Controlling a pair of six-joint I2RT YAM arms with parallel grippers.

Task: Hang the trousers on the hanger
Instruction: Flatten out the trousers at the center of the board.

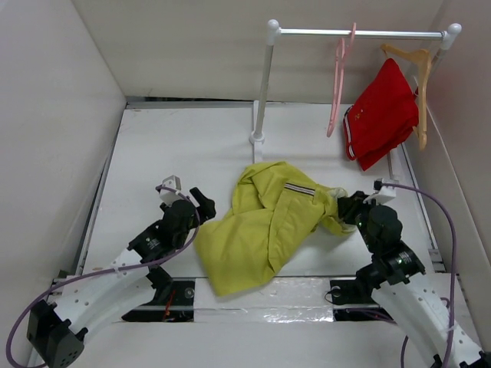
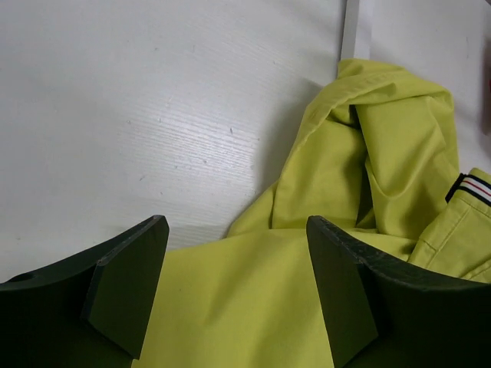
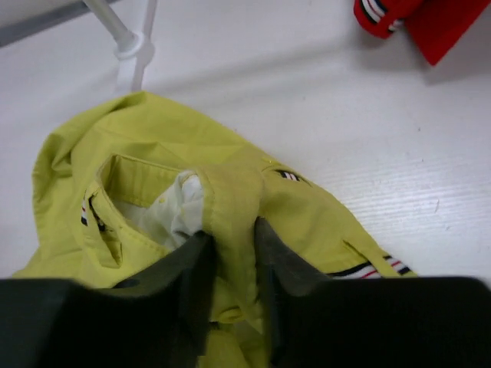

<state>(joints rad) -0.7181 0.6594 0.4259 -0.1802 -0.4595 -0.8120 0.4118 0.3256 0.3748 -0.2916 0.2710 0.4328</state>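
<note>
The mustard-yellow trousers (image 1: 265, 218) lie crumpled on the table between my two arms, a striped tab showing on top. My right gripper (image 1: 347, 208) is shut on the trousers' waistband (image 3: 234, 207) at their right end, with pale lining beside the fold. My left gripper (image 1: 201, 205) is open at the trousers' left edge, its fingers (image 2: 126, 284) spread above the yellow cloth (image 2: 238, 299). The pink hanger (image 1: 337, 84) hangs empty on the rail at the back.
A white rail stand (image 1: 265, 84) rises behind the trousers, its base on the table (image 1: 184, 146). A tan wooden hanger (image 1: 418, 77) with a red garment (image 1: 381, 113) hangs at the rail's right end. White walls close in left, right and back.
</note>
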